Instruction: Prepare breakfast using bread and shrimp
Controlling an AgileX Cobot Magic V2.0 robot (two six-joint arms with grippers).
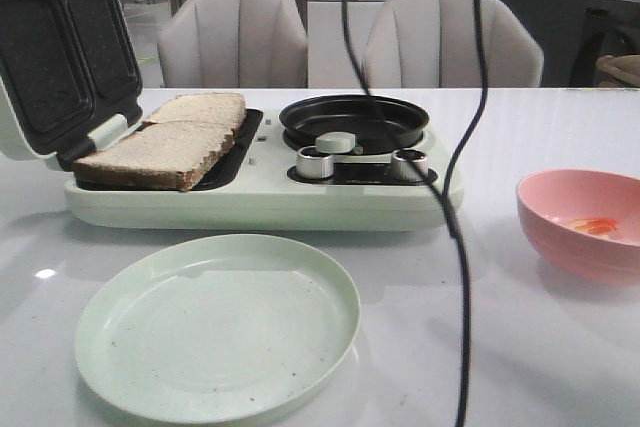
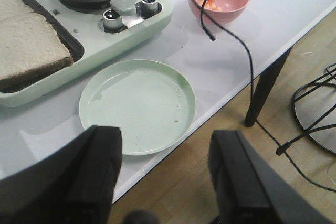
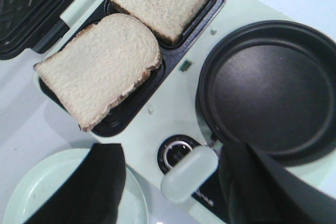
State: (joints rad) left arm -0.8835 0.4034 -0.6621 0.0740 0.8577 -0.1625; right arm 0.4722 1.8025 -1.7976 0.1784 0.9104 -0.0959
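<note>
Two bread slices lie side by side in the open sandwich maker's black trays, the near slice (image 1: 155, 152) and the far slice (image 1: 200, 107). They also show in the right wrist view (image 3: 102, 66) and partly in the left wrist view (image 2: 26, 40). Small orange-and-white shrimp (image 1: 597, 226) lie in a pink bowl (image 1: 560, 232) at the right, also seen from the left wrist (image 2: 212, 2). My left gripper (image 2: 165, 145) is open and empty above the table's front edge, near the plate. My right gripper (image 3: 170, 174) is open and empty, high above the appliance's knobs and pan handle.
A pale green plate (image 1: 215, 327) sits in front of the pale green appliance (image 1: 250, 202). Its black round pan (image 1: 355, 117) is on the right, its lid (image 1: 60, 57) stands open at the left. A black cable (image 1: 462, 207) hangs across the view. Two chairs stand behind.
</note>
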